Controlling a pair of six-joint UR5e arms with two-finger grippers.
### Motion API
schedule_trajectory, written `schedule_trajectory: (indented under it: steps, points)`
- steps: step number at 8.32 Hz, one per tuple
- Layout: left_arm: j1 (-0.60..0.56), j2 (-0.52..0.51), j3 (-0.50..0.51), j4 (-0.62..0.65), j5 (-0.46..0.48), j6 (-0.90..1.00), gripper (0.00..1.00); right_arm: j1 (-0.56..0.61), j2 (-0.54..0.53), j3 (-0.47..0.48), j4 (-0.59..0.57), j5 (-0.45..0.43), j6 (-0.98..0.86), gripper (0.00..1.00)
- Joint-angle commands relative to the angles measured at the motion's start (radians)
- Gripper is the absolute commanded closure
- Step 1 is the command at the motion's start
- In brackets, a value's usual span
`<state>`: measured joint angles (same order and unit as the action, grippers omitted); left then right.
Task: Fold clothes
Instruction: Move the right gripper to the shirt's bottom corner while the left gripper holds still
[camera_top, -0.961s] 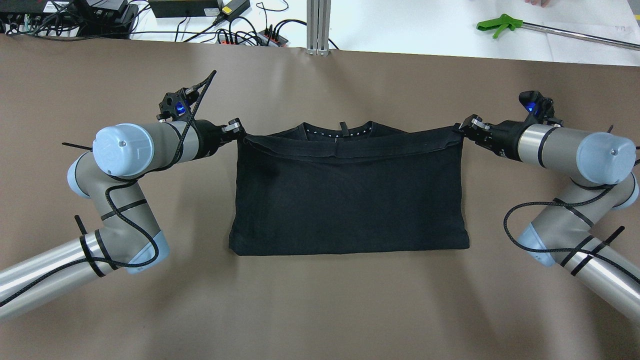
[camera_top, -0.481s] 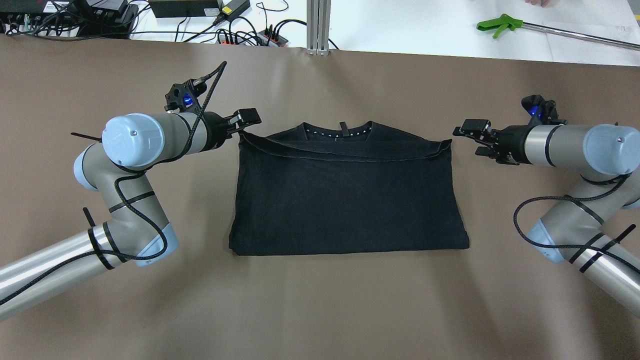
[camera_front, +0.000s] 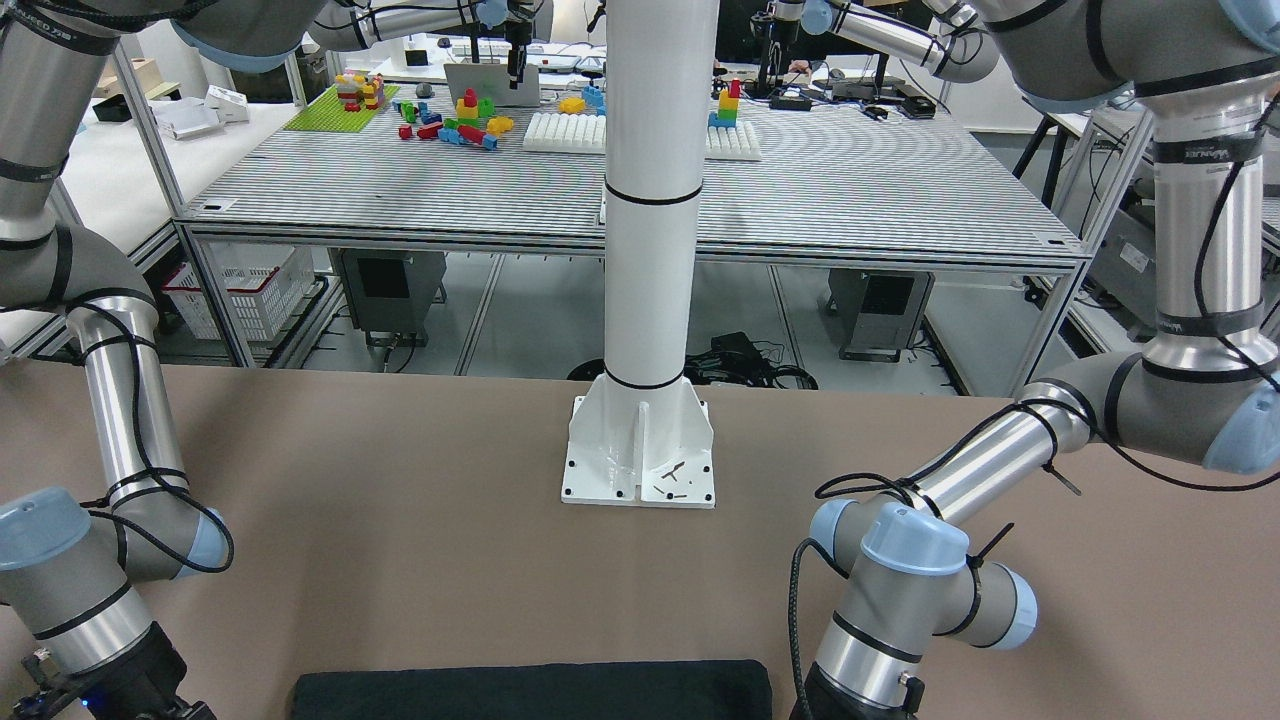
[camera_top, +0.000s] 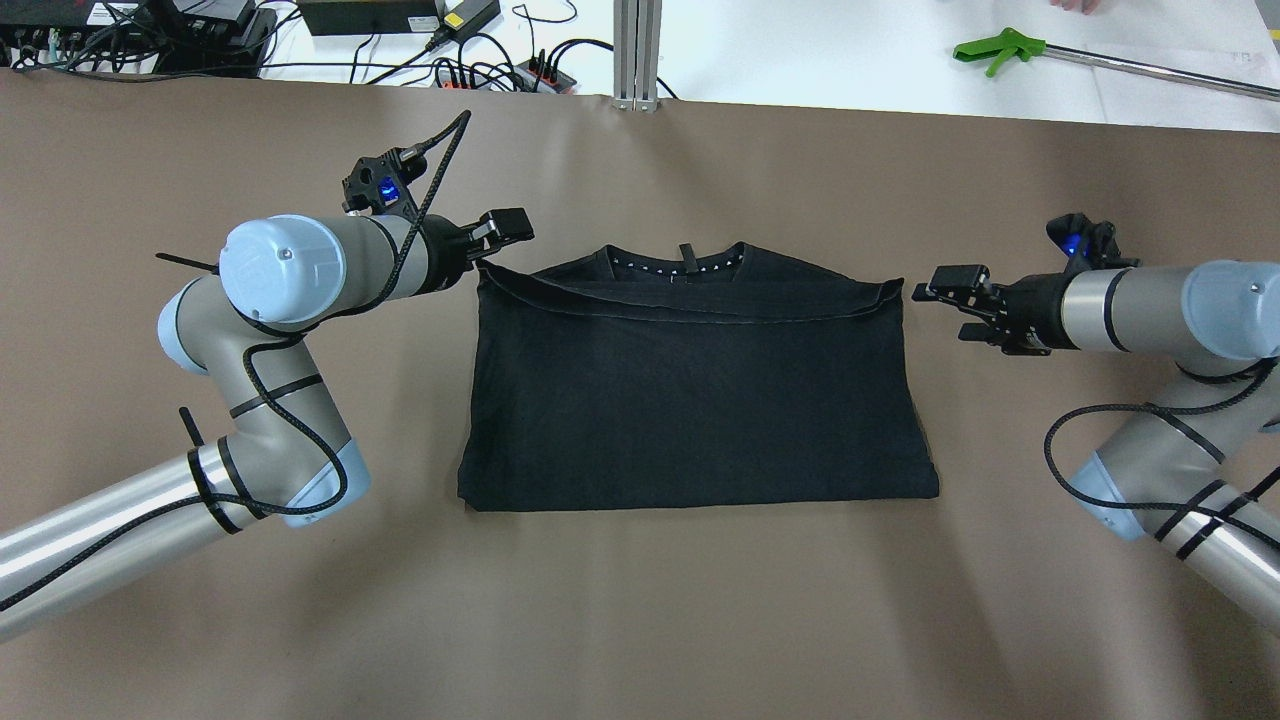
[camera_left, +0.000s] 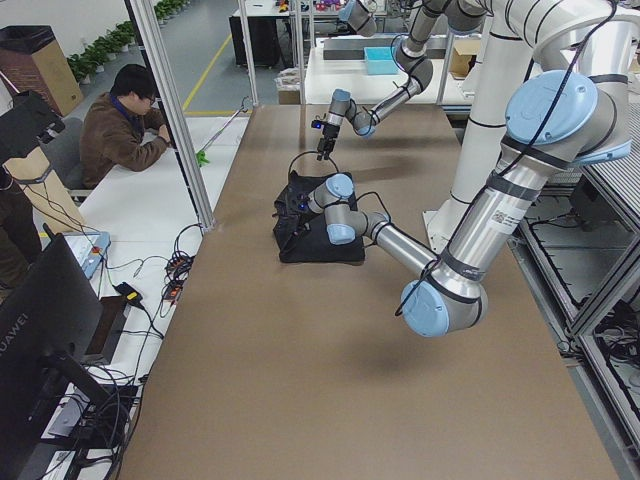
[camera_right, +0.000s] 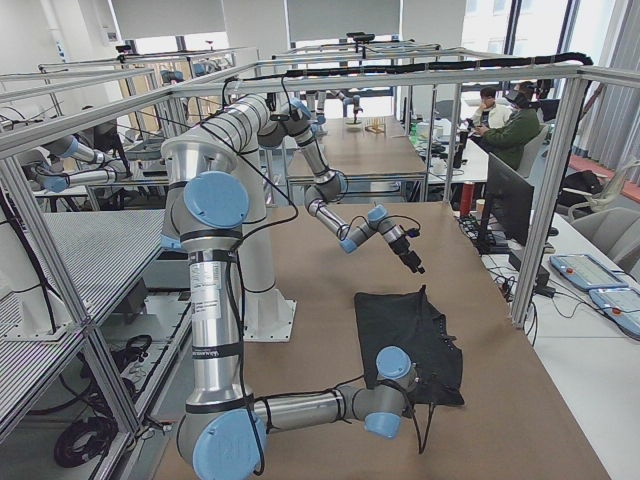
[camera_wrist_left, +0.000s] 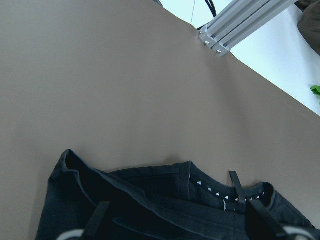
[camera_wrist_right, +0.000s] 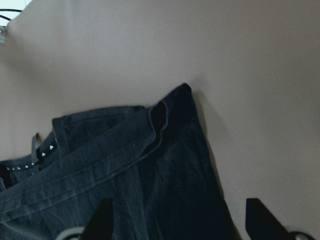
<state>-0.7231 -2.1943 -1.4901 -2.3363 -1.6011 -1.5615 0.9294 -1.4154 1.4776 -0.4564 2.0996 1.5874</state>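
Observation:
The clothes are one black garment (camera_top: 690, 390) lying folded flat in the middle of the brown table, its hemmed top layer reaching just short of the collar at the far edge. It also shows in the front-facing view (camera_front: 530, 690) and both side views (camera_left: 320, 225) (camera_right: 410, 330). My left gripper (camera_top: 500, 240) is open and empty, just off the garment's far left corner. My right gripper (camera_top: 950, 300) is open and empty, a little to the right of the far right corner. The wrist views show open fingers (camera_wrist_left: 97, 220) (camera_wrist_right: 102, 215) above the cloth.
A white pillar base (camera_front: 640, 450) stands at the robot's side of the table. Beyond the far edge are an aluminium post (camera_top: 637, 50), cables and power strips (camera_top: 480, 70), and a green-handled tool (camera_top: 1000, 45). An operator (camera_left: 120, 125) sits at the side.
Both grippers were shut on the garment's far corners, holding the top layer taut. They have opened, let it drop flat, and drawn slightly away from the corners.

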Motion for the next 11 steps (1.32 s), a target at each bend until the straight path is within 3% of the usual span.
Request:
schedule_trajectory:
  steps: [1, 4, 8, 9, 10, 11]
  points:
    - [0.007, 0.001, 0.002, 0.002, 0.003, 0.008, 0.06, -0.102, -0.054, 0.052, 0.004, -0.003, 0.035, 0.06]
    - [0.005, 0.004, 0.002, 0.002, 0.041, 0.012, 0.06, -0.26, -0.053, 0.053, 0.007, -0.134, 0.091, 0.06]
    - [0.002, 0.036, 0.004, 0.002, 0.096, 0.005, 0.06, -0.267, -0.103, 0.147, -0.004, -0.118, 0.089, 0.07]
    - [0.002, 0.042, 0.004, -0.001, 0.099, -0.002, 0.06, -0.267, -0.129, 0.179, -0.007, -0.115, 0.089, 0.38]
    - [0.004, 0.047, -0.001, -0.003, 0.101, -0.008, 0.06, -0.268, -0.152, 0.216, -0.007, -0.112, 0.086, 0.87]
    - [0.007, 0.045, -0.001, -0.005, 0.101, -0.023, 0.06, -0.267, -0.157, 0.23, -0.01, -0.108, 0.086, 1.0]
